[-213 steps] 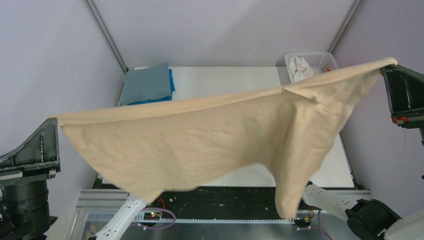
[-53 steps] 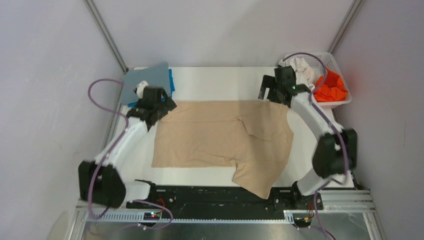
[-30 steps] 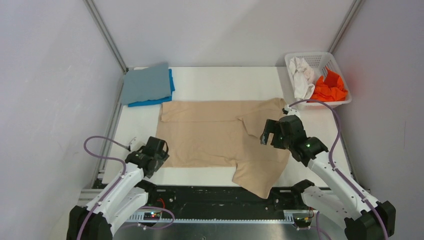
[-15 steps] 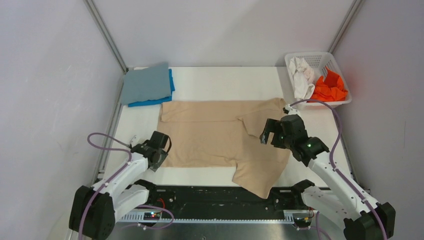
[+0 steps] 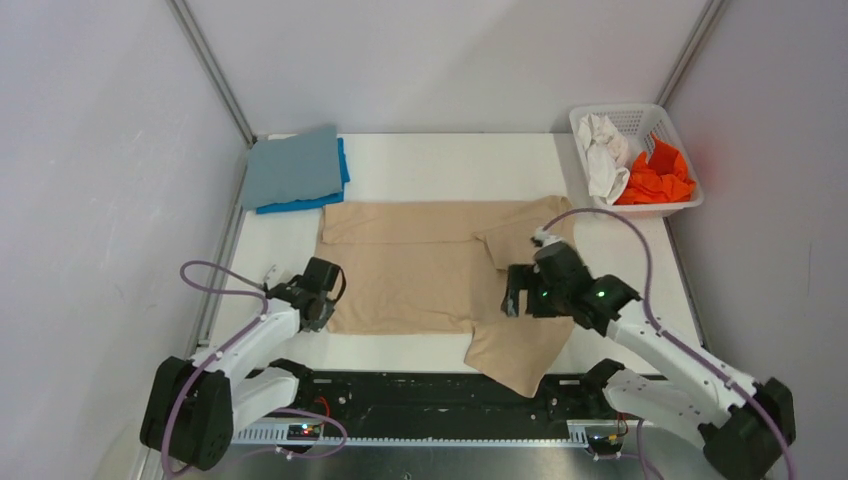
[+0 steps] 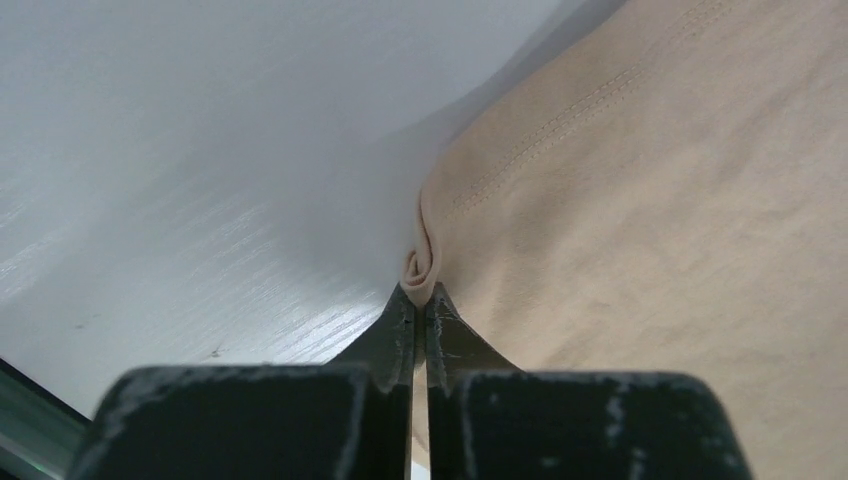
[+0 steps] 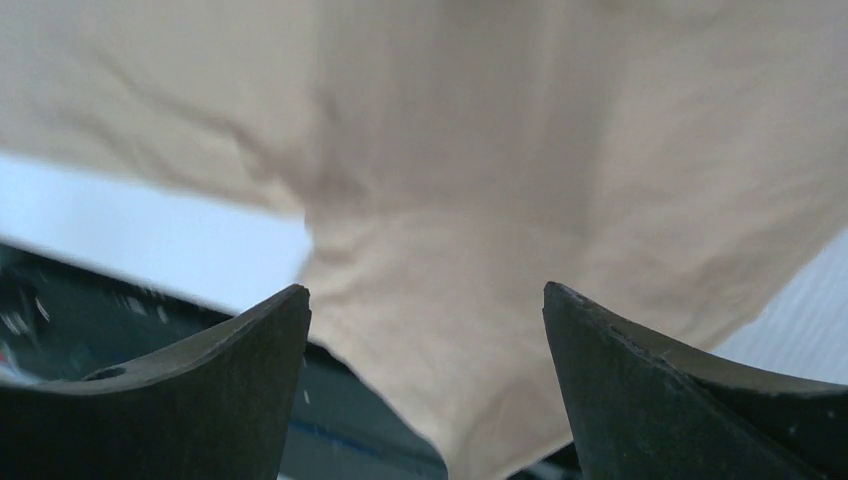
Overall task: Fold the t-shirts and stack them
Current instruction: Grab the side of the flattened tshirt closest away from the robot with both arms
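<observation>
The tan t-shirt lies spread flat mid-table, and one sleeve hangs over the near edge. My left gripper sits at the shirt's near left corner and is shut on a pinched fold of the tan hem. My right gripper hovers open over the shirt's near right part, with tan cloth below the spread fingers and nothing between them. A folded grey-blue t-shirt rests on a bright blue one at the back left. White and orange t-shirts lie crumpled in the basket.
The white lattice basket stands at the back right corner. A black rail runs along the table's near edge below the hanging sleeve. Bare white table shows behind the tan shirt and along its right side.
My left gripper has closed on the tan shirt's near left corner. My right gripper has swung left and nearer, over the shirt's right part, with its jaws much wider.
</observation>
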You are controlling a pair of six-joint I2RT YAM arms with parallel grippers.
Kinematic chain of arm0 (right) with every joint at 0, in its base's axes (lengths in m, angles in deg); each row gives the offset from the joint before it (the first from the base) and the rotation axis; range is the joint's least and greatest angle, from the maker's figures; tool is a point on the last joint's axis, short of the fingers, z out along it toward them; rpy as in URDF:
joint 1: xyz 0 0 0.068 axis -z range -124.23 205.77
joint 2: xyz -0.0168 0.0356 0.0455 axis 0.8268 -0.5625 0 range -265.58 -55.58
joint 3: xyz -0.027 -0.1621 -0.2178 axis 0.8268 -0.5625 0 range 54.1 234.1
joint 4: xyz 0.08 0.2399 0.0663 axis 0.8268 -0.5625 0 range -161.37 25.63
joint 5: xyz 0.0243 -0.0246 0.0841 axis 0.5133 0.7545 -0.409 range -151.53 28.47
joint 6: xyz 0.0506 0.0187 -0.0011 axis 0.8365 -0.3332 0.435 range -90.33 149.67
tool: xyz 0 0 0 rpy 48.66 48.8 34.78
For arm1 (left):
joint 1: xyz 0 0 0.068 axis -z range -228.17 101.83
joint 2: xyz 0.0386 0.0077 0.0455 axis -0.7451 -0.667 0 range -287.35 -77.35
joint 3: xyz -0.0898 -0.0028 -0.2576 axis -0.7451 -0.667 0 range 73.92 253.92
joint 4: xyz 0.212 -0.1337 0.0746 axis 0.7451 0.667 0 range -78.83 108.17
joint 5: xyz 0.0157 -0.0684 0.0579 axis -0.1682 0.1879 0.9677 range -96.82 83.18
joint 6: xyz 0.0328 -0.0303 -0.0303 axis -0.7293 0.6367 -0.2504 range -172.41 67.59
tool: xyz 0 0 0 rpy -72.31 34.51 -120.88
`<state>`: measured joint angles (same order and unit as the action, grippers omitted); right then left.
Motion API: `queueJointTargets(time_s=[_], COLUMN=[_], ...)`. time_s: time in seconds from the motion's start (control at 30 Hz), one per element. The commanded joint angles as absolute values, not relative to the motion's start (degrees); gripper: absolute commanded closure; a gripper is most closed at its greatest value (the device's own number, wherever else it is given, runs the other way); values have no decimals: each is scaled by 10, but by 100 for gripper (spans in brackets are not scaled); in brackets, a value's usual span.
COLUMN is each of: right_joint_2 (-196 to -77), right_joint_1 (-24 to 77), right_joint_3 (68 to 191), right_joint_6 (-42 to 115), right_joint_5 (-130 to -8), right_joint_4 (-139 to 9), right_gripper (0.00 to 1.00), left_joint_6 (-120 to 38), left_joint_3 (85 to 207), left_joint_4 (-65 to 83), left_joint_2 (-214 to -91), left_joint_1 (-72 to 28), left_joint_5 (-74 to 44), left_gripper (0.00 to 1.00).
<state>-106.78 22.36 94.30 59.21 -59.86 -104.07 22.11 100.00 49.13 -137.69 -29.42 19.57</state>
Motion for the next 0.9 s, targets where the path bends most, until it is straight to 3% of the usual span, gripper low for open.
queueJointTargets(time_s=[0.0,0.17,0.57,0.7,0.77,0.87], right_joint_2=[-1117,-1192,-1338,-1363,-1366,-1342], right_joint_1=[82,-50,-113,-114,-113,-107], right_joint_3=[954,946,923,920,920,919], right_joint_6=[642,691,752,762,768,779], right_joint_5=[-585,-596,-546,-532,-518,-497], right_joint_4=[-1119,-1133,-1086,-1093,-1103,-1112], right_gripper=[13,19,31,47,65,82], left_joint_6=[213,193,192,193,193,192], left_joint_3=[990,994,987,987,988,991], left_joint_4=[490,489,485,486,485,485], left_joint_2=[-1346,-1340,-1324,-1326,-1326,-1322], left_joint_1=[-292,-292,-293,-292,-292,-293], left_joint_5=[216,215,209,211,211,210], left_gripper=[100,100,100,100,100,100])
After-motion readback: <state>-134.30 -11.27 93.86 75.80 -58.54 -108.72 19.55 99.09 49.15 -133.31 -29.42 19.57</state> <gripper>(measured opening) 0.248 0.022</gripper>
